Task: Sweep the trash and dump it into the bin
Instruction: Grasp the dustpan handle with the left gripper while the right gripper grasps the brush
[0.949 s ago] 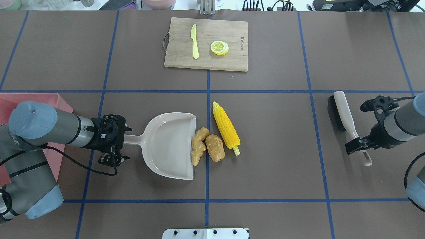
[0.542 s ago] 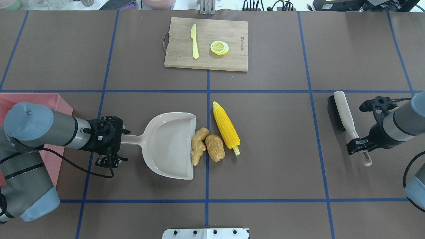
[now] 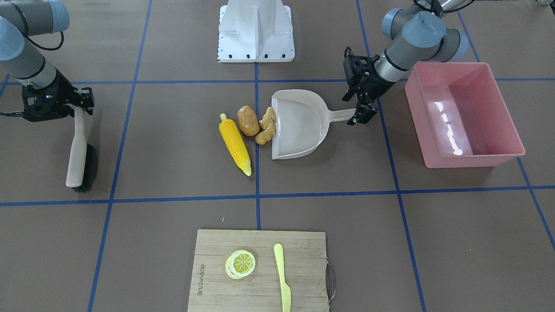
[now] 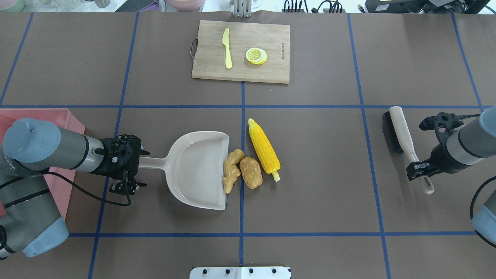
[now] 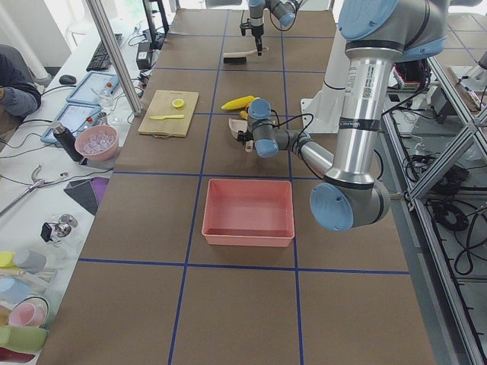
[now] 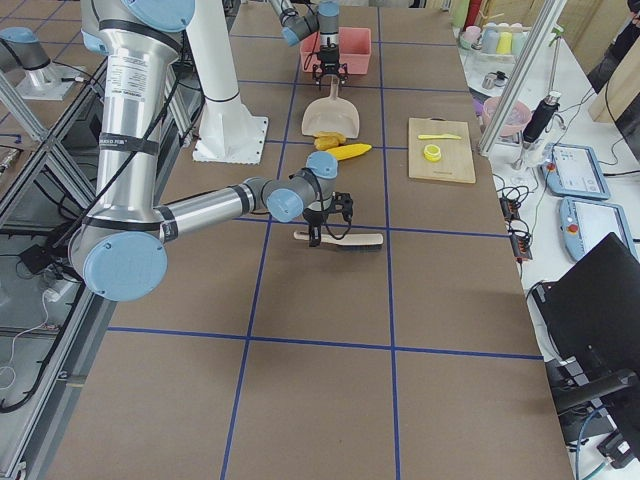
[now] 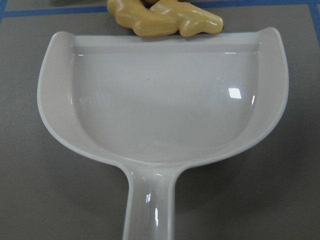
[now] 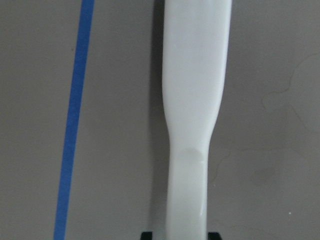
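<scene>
Overhead exterior view, from its left edge: the pink bin (image 4: 64, 117) stands upright at the left end of the table (image 4: 310, 174), partly hidden under the left arm (image 4: 50, 149) and well apart from the food. Next is the left gripper (image 4: 140, 167), at the handle end of the dustpan (image 4: 193, 170). Its jaws are spread, one finger on each side of the handle, pinching nothing. The dustpan lies flat, with its handle pointing left at that gripper and its straight open mouth facing right. The ginger root (image 4: 231, 170) lies across that mouth, its long axis running along the lip. The potato (image 4: 250, 172) touches the ginger's right side, an oval with its long axis running near to far. The corn cob (image 4: 264, 149) lies just beside the potato on a diagonal, with its pointed tip far and slightly left and its stalk end near and right. Beyond these, at the far side, a cutting board (image 4: 240, 69) carries a yellow knife (image 4: 227, 48) and a lemon slice (image 4: 256, 55). Farther right the brush (image 4: 401, 133) lies on the table, its long axis running near to far with a slight tilt. Its bristle head is at the far end, with the bristles facing left. The right gripper (image 4: 420, 171) straddles the near end of the brush handle. In the right wrist view its fingertips (image 8: 147, 236) flank the handle with a thin gap on one side, so the jaws are slightly apart, not clamped.
</scene>
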Robot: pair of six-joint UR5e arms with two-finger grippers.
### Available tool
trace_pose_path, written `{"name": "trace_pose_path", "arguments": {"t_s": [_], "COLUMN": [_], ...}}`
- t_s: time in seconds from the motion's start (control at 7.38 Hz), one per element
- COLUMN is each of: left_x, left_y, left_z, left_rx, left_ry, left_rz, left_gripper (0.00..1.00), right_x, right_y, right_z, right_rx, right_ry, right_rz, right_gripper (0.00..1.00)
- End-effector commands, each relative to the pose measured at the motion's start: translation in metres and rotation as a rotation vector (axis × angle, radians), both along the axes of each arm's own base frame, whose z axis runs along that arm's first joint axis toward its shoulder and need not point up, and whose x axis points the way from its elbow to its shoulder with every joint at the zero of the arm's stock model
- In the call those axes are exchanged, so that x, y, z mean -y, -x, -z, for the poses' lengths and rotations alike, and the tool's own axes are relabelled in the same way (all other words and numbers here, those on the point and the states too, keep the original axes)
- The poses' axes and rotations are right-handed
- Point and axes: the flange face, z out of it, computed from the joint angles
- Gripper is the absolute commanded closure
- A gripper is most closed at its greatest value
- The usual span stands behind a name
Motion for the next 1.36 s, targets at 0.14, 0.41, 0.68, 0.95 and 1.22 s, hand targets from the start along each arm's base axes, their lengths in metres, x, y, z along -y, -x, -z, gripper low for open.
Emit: {"name": "trace_pose_path", "arguments": {"t_s": [0.14, 0.41, 0.68, 0.95, 1.22], "left_x": [0.002, 0.010, 0.011, 0.007, 0.006], "left_y": [0.001, 0.008, 0.009, 0.006, 0.011], "left_z": [-0.002, -0.003, -0.003, -0.004, -0.011], "left_rx": [0.005, 0.008, 0.009, 0.007, 0.012], "left_ry": [0.002, 0.004, 0.002, 0.016, 0.047], "left_rz": [0.003, 0.023, 0.027, 0.017, 0.014], "left_gripper": [0.06, 0.05, 0.05, 0.05, 0.05], "right_x": [0.001, 0.001, 0.039, 0.053, 0.038], "right_y": [0.001, -0.005, -0.004, 0.008, 0.041], "right_z": [0.006, 0.045, 0.096, 0.159, 0.204], "right_rx": [0.011, 0.075, 0.095, 0.066, -0.008], "right_ry": [-0.013, -0.016, -0.013, -0.024, -0.069], "right_rz": [0.009, 0.017, -0.024, -0.035, -0.005], "right_gripper": [1.00, 1.00, 1.00, 1.00, 1.00]}}
